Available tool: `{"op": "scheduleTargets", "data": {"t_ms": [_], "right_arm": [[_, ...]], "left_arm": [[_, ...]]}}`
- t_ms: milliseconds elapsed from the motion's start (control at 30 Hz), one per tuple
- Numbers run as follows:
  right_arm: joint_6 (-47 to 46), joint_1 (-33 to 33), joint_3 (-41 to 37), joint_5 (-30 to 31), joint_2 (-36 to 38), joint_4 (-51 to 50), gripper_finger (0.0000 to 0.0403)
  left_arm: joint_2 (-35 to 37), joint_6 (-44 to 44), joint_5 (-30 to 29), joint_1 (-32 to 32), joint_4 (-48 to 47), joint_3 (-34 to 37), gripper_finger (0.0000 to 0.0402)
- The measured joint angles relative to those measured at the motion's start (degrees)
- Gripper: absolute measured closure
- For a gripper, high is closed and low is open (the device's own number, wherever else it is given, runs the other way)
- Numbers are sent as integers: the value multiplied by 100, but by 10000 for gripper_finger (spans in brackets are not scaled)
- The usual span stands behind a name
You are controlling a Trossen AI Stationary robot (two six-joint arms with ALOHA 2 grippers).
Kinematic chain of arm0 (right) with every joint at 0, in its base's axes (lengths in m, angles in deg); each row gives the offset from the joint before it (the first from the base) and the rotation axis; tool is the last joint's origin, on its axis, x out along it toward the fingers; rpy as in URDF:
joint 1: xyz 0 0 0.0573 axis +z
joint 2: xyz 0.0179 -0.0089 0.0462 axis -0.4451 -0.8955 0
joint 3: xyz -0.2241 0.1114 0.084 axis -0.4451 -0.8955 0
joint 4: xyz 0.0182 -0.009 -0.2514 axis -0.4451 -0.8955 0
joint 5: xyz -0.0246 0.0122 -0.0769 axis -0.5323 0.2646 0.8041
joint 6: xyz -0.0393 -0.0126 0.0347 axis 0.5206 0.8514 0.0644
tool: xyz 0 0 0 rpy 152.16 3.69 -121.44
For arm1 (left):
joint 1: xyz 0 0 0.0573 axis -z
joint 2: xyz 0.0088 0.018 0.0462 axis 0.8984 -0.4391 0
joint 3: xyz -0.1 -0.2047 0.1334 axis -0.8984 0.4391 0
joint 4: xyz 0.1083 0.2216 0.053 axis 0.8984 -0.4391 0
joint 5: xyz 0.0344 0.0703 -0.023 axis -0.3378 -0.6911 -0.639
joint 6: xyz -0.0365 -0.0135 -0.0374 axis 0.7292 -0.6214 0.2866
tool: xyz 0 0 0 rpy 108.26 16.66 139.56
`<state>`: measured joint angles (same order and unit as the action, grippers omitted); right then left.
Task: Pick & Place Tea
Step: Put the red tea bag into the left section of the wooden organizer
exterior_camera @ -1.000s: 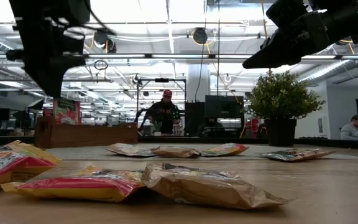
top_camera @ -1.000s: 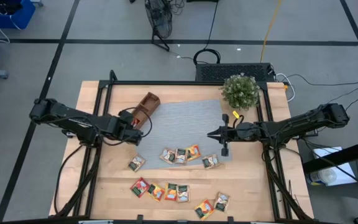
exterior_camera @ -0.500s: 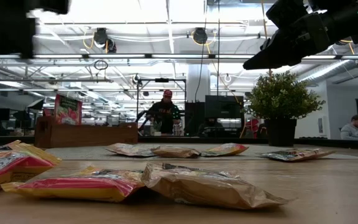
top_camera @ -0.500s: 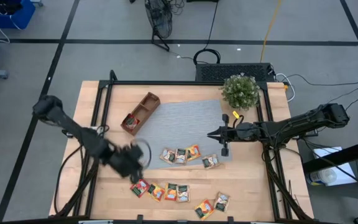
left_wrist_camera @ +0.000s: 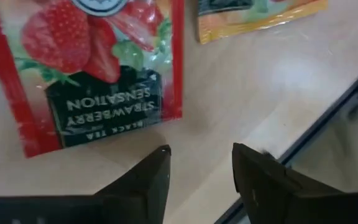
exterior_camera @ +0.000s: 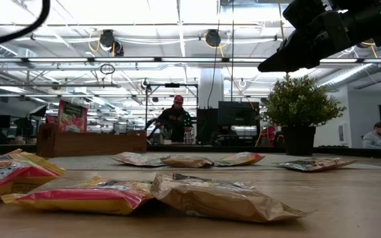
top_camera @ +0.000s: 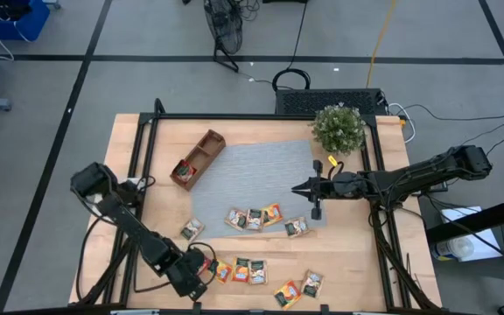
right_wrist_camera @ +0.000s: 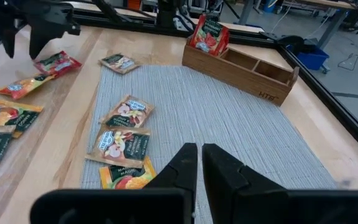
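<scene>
Several small tea sachets lie flat. Three lie in a row [top_camera: 254,217] on the grey mat, with one [top_camera: 297,227] beside them. One [top_camera: 192,229] lies on the wood, and the others lie along the table's near edge [top_camera: 241,269]. A red sachet [right_wrist_camera: 208,34] stands in the wooden tray's [top_camera: 198,159] near-left compartment. My left gripper [top_camera: 191,278] is open, low over the near edge. It is just beside the red strawberry sachet [left_wrist_camera: 92,68] at the left end of the front row, touching nothing. My right gripper [top_camera: 297,187] is shut and empty, held above the mat's right edge.
A potted plant [top_camera: 338,128] stands at the far right corner. The black frame rail [left_wrist_camera: 328,124] runs along the table's near edge, close to my left fingers. The grey mat [right_wrist_camera: 229,118] has bare room in its middle. People show in the room behind [exterior_camera: 175,119].
My left gripper has swung from beside the wooden tray toward the table's near edge. It now sits low by the red sachet at the left end of the front row. The red sachet in the tray stays standing there. My right arm has kept still.
</scene>
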<state>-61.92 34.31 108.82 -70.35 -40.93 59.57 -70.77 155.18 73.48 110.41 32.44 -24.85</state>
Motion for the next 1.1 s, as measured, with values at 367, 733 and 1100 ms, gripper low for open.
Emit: {"op": "scheduleTargets", "data": {"t_ms": [367, 733, 1100], "right_arm": [[-4, -2, 0, -2, 0, -4, 387], [9, -2, 2, -4, 0, -8, 387], [3, -1, 2, -4, 0, -15, 387]], "left_arm": [[-60, -1032, -245, -66, -786, -32, 224], [123, -838, 1211, -224, -2158, -23, 224], [489, -1084, -394, -452, -3728, -358, 224]]}}
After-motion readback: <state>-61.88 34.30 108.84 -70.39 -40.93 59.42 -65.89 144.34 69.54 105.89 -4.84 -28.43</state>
